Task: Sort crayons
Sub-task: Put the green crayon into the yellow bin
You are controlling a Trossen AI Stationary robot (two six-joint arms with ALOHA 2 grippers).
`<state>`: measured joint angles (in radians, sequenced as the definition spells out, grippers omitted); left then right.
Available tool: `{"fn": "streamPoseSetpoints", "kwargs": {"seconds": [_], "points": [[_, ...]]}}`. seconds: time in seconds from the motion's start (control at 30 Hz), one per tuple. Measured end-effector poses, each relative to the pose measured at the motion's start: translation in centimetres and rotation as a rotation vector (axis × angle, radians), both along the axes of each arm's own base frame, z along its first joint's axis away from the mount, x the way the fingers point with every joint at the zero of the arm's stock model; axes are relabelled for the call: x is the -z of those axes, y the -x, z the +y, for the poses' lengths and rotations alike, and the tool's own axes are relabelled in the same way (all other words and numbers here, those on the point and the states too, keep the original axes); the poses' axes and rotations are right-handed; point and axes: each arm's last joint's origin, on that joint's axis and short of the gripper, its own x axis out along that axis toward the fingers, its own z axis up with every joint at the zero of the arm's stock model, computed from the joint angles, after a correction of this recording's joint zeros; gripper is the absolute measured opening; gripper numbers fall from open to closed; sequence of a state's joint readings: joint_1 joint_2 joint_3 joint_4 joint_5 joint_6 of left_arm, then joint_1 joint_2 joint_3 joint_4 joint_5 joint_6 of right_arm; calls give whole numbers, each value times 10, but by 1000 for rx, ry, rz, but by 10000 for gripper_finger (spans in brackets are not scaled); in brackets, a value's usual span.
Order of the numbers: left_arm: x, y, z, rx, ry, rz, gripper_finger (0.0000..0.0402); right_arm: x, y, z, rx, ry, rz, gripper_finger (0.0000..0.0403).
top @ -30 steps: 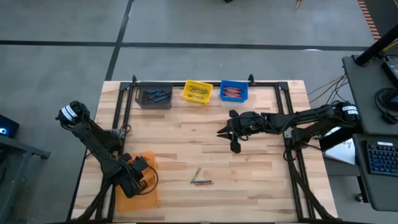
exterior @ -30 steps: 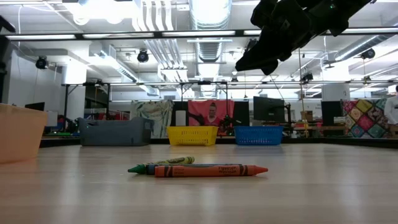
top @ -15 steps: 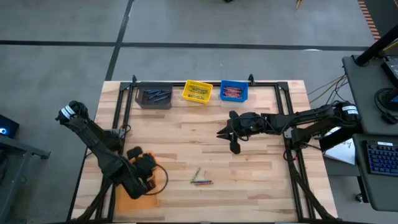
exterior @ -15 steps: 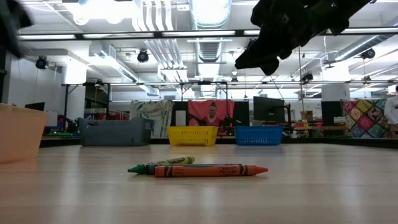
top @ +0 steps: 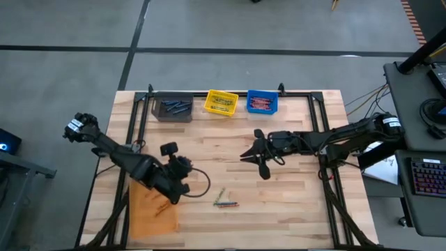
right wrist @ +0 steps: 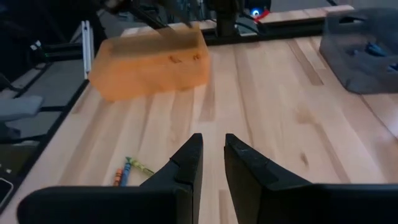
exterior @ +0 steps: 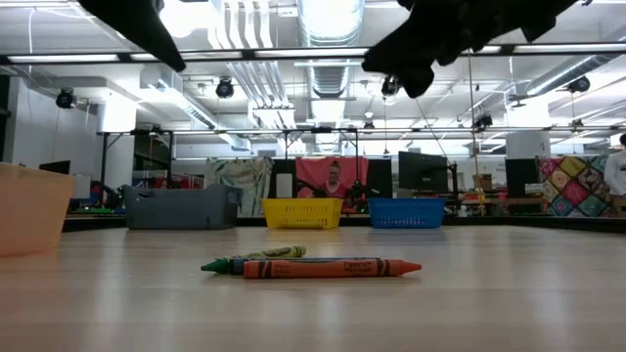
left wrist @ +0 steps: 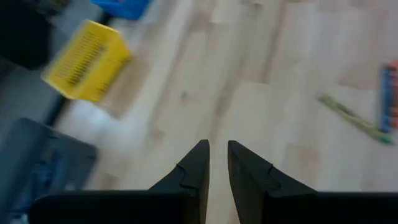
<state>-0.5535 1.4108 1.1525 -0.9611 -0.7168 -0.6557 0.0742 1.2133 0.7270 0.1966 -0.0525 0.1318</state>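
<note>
Loose crayons (top: pixel 224 201) lay just right of left gripper (top: pixel 182 183), long axis sideways across table; fingers nearly shut, empty. Right gripper (top: pixel 255 156) farther off, narrow gap, empty.

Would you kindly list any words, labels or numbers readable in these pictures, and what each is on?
None can be read.
Red crayon wrapper: dark print in the low view, too small to read.
Green crayon wrapper: print too small to read.
Yellow bin, blue bin, grey bin, orange bin: no lettering visible.
</note>
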Motion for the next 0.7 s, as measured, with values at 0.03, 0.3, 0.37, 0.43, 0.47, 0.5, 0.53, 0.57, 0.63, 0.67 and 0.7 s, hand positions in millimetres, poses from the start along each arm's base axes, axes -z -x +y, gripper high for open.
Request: {"fn": "streamPoseSetpoints", "kwargs": {"seconds": [0.03,0.3,0.37,0.43,0.47,0.5,0.53,0.57,0.63,0.67,0.7], "points": [[0,-1,3,-11,-27,-9,38,-2,-1,0,0,0,-4,56],[-4,1,10,-12,-157,-29,38,2,-25,3,-13,30,80,56],[-6,2,11,-5,-159,-32,38,5,-36,4,-21,47,108,56],[-9,4,12,-7,-156,-43,38,11,-47,6,-44,71,165,56],[-11,6,13,-8,-152,-50,38,12,-53,8,-58,89,181,56],[-12,7,14,-8,-150,-53,38,15,-60,10,-74,109,204,56],[-13,8,15,-9,-146,-62,38,18,-65,13,-93,130,231,56],[-15,9,15,-10,-140,-72,38,21,-70,15,-114,148,255,56],[-17,11,16,-12,-129,-91,38,25,-83,20,-176,168,279,56],[-18,11,16,-18,-130,-109,38,27,-88,22,-213,170,297,56],[-19,12,17,-23,-132,-120,38,30,-93,24,-247,171,313,56]]}}
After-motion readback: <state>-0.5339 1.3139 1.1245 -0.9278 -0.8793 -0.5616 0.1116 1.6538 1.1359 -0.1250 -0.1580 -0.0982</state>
